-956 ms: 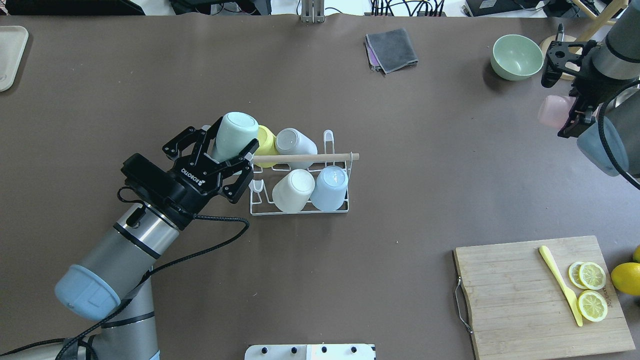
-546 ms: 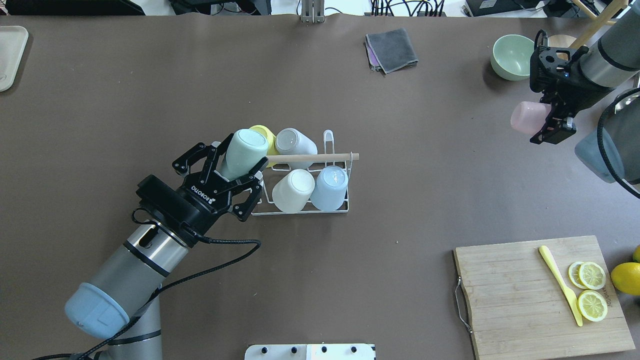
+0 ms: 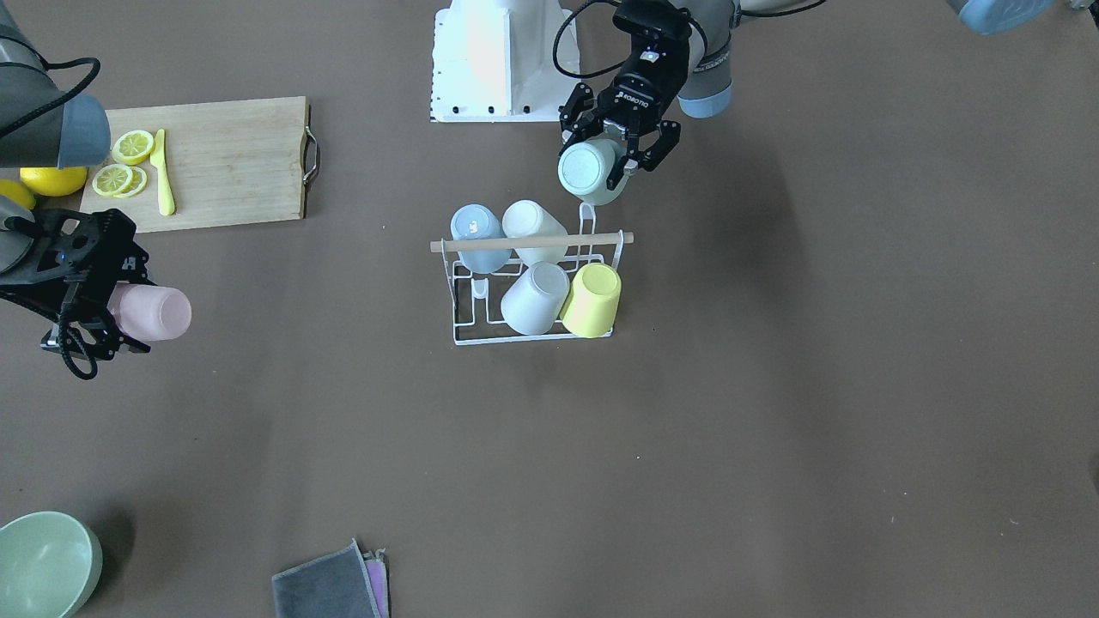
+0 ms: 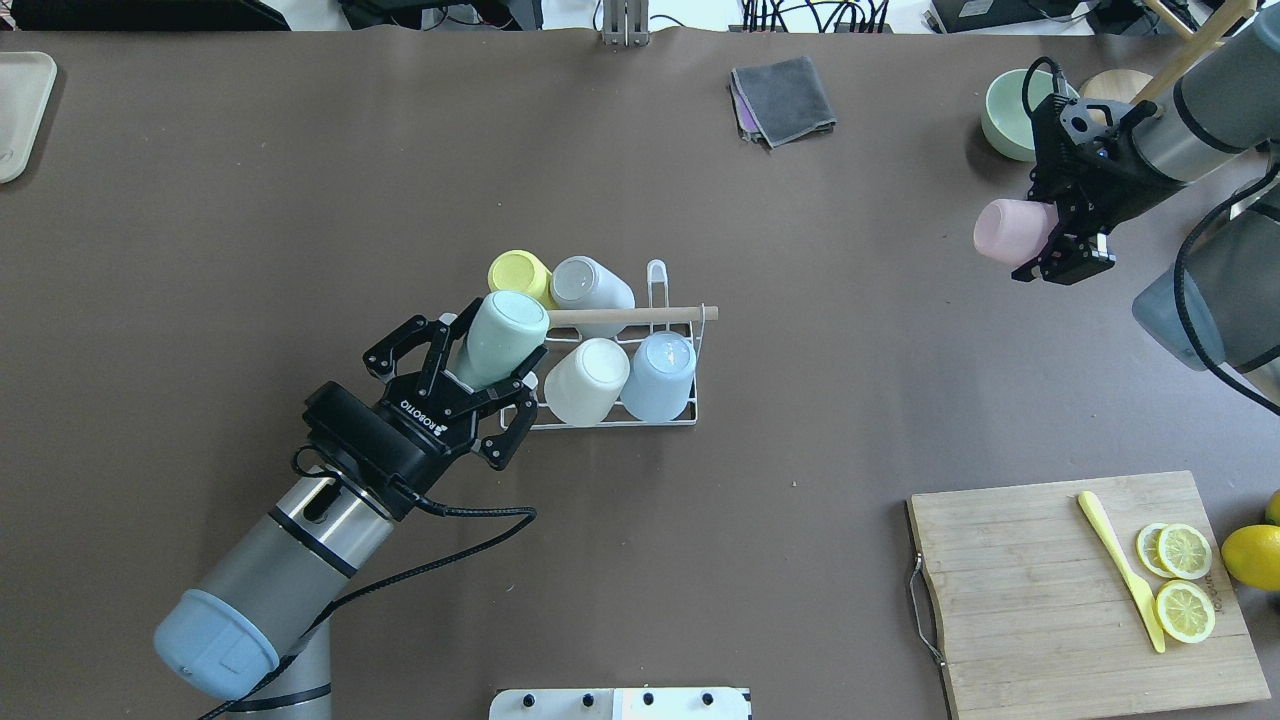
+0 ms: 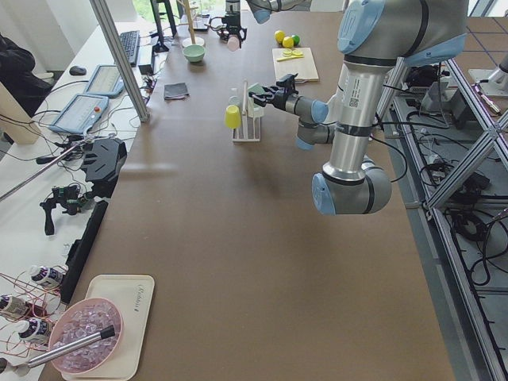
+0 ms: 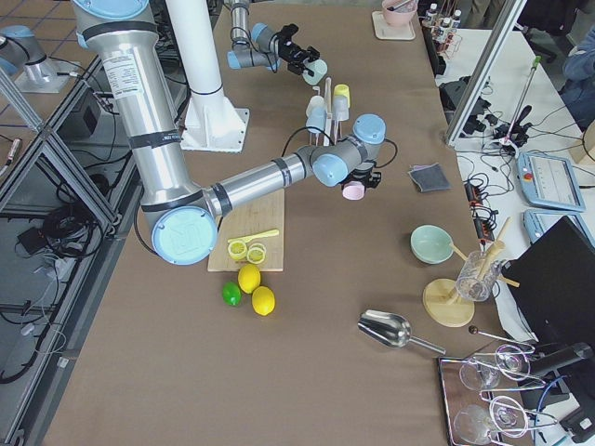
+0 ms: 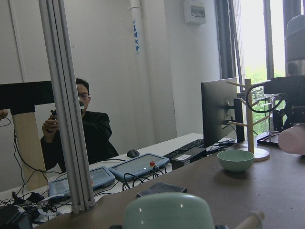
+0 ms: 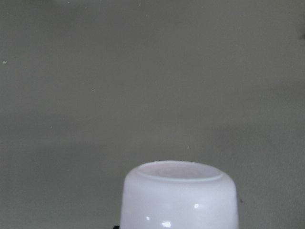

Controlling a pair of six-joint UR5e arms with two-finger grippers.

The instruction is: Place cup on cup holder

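Observation:
The cup holder [image 4: 600, 424] is a white wire rack with a wooden rod [image 4: 640, 314] across its top, standing mid-table. On it sit a yellow cup [image 4: 515, 272], a pale grey cup [image 4: 590, 283], a cream cup [image 4: 587, 380] and a light blue cup [image 4: 662, 375]. My left gripper [image 4: 485, 360] is shut on a mint green cup [image 4: 503, 335], tilted bottom-up over the rack's near left end and hiding the rod's tip. The front view shows the same mint cup [image 3: 589, 172] just behind the rack [image 3: 532, 340]. Far right, my right gripper [image 4: 1052, 235] is shut on a pink cup [image 4: 1003, 230] above the table.
A wooden cutting board [image 4: 1020, 600] with lemon slices [image 4: 1185, 580] and a yellow knife [image 4: 1120, 570] lies near right, a whole lemon [image 4: 1252, 556] beside it. A green bowl [image 4: 1008, 115] and a folded grey cloth [image 4: 783, 98] lie at the far side. A tray [image 4: 20, 110] is far left.
My left gripper carried the mint cup from beside the yellow cup toward the rack's near left end. My right gripper moved leftward with the pink cup.

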